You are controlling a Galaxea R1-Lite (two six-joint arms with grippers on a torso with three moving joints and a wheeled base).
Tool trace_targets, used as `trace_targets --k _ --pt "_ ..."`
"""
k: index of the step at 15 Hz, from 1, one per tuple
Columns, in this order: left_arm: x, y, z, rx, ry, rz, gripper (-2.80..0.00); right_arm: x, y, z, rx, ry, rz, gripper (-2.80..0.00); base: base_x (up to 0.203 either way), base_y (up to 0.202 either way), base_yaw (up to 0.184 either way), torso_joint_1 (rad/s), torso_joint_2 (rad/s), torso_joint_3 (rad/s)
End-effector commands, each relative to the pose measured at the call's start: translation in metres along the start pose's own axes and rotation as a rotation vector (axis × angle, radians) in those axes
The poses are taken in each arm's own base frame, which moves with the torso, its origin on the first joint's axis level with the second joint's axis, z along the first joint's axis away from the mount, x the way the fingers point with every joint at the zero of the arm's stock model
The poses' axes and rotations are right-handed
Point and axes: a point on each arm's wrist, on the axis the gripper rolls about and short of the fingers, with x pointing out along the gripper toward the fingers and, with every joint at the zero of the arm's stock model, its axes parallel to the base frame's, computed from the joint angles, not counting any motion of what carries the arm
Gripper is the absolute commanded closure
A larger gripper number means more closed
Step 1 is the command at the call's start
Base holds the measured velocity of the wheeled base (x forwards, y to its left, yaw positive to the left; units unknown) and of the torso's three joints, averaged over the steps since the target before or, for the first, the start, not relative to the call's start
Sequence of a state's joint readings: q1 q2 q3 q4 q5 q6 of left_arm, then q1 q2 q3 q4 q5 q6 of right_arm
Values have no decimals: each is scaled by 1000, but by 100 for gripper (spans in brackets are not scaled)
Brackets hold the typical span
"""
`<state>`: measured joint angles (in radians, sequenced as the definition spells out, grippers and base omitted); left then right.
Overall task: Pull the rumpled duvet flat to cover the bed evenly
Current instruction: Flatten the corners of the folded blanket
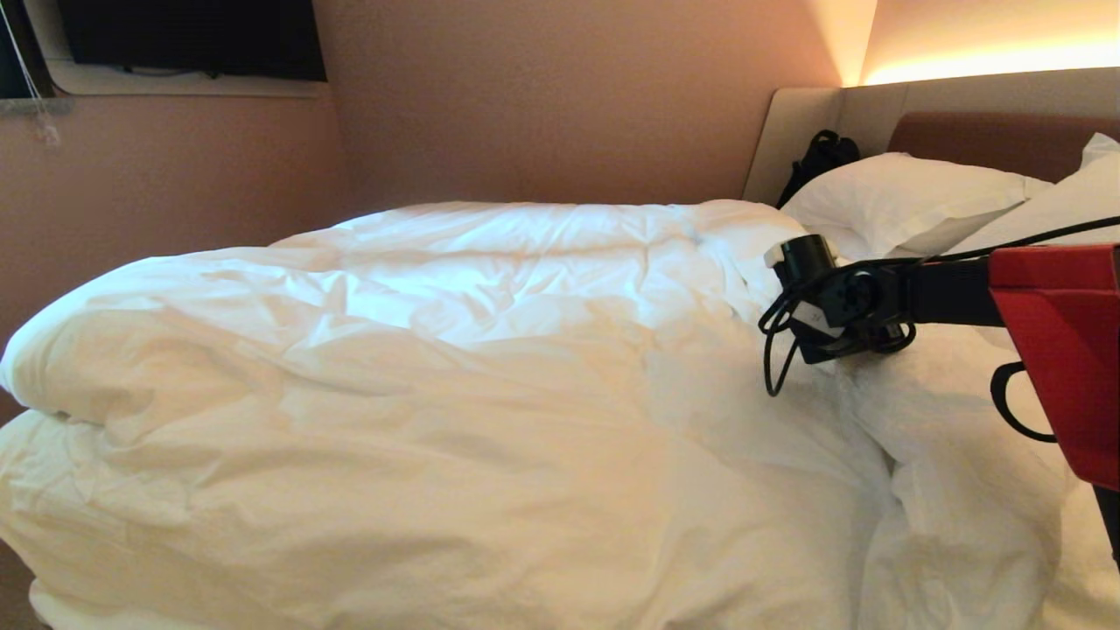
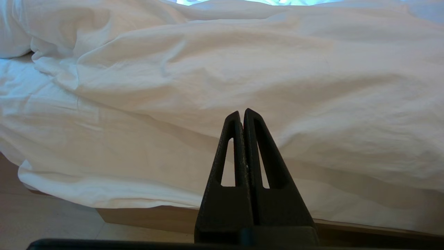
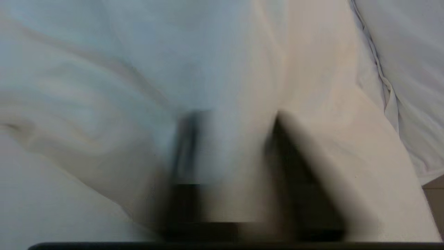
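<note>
The duvet (image 1: 420, 367) lies bunched and creased over the bed (image 2: 145, 217), piled up toward my side and short of the pillows (image 1: 901, 201). I've put my right gripper (image 3: 232, 149) down on its heaped top corner by the pillows; motion-blurred fingers appear apart with cloth between them, so I can't tell if it holds. My left gripper (image 2: 242, 116) hangs closed and empty by the bed's near side.

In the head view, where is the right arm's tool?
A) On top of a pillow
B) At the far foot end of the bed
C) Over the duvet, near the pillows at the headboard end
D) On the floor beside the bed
C: the right tool reaches in from the right, low over the rumpled duvet, just in front of the pillows by the headboard.
</note>
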<state>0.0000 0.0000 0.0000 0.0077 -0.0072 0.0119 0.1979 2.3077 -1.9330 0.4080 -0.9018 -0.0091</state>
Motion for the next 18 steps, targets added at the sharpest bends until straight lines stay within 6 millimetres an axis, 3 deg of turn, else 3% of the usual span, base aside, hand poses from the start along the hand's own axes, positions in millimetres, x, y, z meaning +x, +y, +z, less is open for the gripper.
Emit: trace_targets --k 1,5,8,14,18 --pt "0 0 0 0 0 0 0 -5 -2 4 16 -18 1 0 0 0 0 0 0 0" --pt "0 0 0 0 0 0 0 -16 -15 15 70 -62 25 0 0 0 0 0 0 0" --pt "0 0 0 0 0 0 0 -33 -28 23 130 -100 156 0 0 0 0 0 0 0" --pt "0 0 0 0 0 0 0 -74 -29 29 217 -123 457 0 0 0 0 0 0 0" --pt "0 0 0 0 0 0 0 -86 -36 29 250 -113 501 0 0 0 0 0 0 0"
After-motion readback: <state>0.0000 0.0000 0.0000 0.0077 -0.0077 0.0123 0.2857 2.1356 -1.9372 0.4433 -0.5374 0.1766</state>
